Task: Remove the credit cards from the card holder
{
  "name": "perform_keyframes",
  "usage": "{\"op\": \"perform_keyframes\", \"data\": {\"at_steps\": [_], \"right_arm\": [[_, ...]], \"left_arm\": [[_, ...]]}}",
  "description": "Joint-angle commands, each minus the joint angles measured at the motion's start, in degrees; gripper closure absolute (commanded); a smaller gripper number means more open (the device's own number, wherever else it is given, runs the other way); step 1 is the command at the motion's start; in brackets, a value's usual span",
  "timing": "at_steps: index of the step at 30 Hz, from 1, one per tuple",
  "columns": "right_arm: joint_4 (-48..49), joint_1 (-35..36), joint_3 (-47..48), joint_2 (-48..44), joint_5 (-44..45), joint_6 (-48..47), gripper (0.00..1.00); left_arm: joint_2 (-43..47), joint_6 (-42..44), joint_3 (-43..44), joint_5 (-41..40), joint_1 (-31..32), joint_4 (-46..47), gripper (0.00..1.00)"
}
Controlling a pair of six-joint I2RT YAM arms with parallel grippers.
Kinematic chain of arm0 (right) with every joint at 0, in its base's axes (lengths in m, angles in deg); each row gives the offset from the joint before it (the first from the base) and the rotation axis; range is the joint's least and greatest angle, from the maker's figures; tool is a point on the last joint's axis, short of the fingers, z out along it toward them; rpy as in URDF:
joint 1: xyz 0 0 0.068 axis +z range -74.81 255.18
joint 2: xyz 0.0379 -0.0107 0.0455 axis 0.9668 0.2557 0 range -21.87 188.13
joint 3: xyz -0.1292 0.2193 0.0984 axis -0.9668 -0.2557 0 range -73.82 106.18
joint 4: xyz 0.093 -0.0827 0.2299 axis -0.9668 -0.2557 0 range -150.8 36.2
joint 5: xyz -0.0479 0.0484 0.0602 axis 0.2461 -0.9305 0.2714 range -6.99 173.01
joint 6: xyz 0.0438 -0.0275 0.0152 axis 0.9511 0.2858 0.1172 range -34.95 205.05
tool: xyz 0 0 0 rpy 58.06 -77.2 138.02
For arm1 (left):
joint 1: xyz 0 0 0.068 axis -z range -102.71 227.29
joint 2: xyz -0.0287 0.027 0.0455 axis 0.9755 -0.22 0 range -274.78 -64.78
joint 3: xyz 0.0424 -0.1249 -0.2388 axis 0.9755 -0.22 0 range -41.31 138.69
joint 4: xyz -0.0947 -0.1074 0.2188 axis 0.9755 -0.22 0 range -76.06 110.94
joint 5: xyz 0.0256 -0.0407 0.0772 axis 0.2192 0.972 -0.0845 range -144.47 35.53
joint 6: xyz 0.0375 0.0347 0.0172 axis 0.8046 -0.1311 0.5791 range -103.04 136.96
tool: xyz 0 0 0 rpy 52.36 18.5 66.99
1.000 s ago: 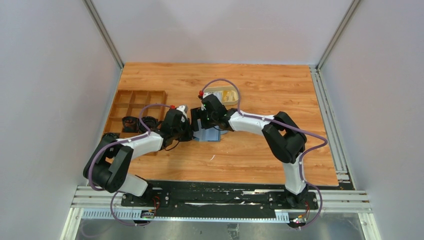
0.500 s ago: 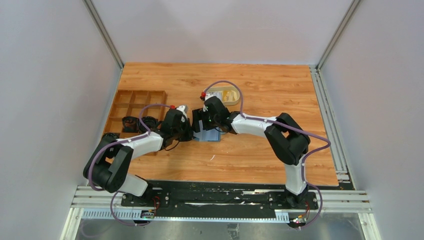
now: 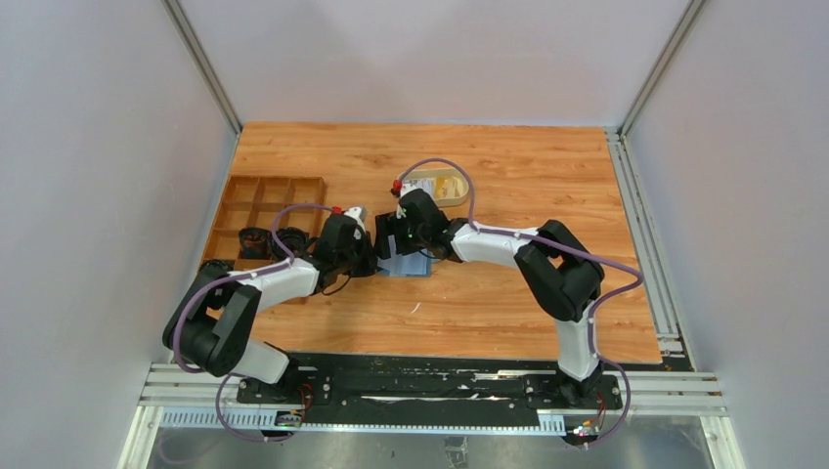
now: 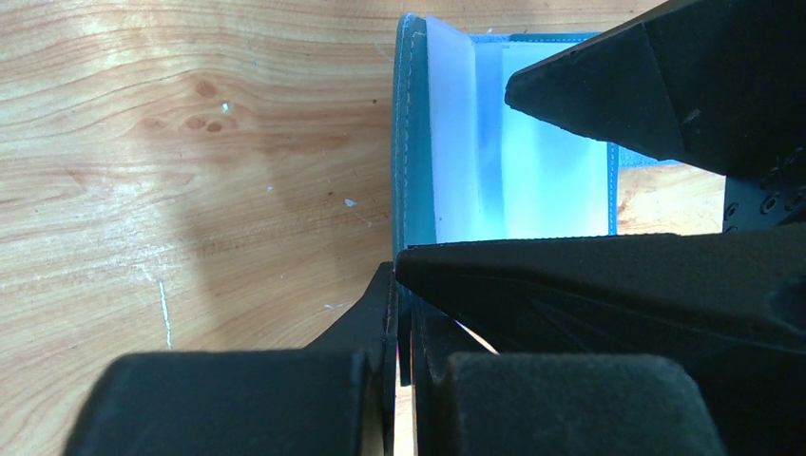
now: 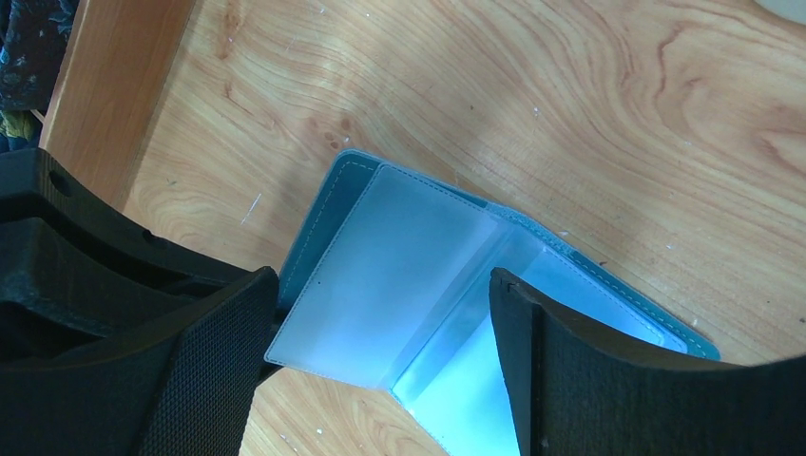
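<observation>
Risking a slip, I am pinching only the thin teal cover edge of the card holder (image 4: pixel 411 142) with my left gripper (image 4: pixel 404 313) clamped on it. If my right gripper (image 5: pixel 382 285), its fingers standing wide apart over the open pockets, is pressing down hard, the cover may be pulling free or the whole holder sliding. The holder is lying open on the table (image 3: pixel 508 293) between my arms, its pale blue inside glossy, and I cannot tell whether credit cards are sitting in it
</observation>
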Motion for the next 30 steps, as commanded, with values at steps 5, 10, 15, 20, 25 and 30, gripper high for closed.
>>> {"op": "perform_keyframes", "data": {"at_steps": [5, 10, 15, 20, 25, 30], "right_arm": [[-3.46, 0.65, -0.21, 3.97, 2.58, -1.01, 0.15], [-7.19, 0.57, 0.60, 4.78, 5.43, -1.23, 0.15], [-11.72, 0.26, 1.20, 5.54, 7.50, -1.41, 0.15], [-14.60, -0.24, 0.17, 5.66, 11.32, -1.94, 0.15], [-15.27, -1.13, -2.39, 5.08, 11.87, -2.02, 0.15], [-15.59, -1.62, -4.54, 3.62, 12.26, -2.75, 0.14]], "left_arm": [[-1.19, 1.26, -1.72, -1.02, 0.26, -4.34, 1.00], [-1.53, 1.10, -1.80, -1.37, 0.26, -4.16, 1.00], [-1.78, 0.77, -1.71, -1.64, 0.26, -3.93, 1.00], [-2.40, 0.81, -1.38, -1.68, 0.26, -3.98, 1.00], [-2.90, 0.71, -1.19, -1.86, 0.26, -4.02, 1.00], [-3.14, 0.57, -1.16, -2.36, 0.26, -4.08, 1.00]]}}
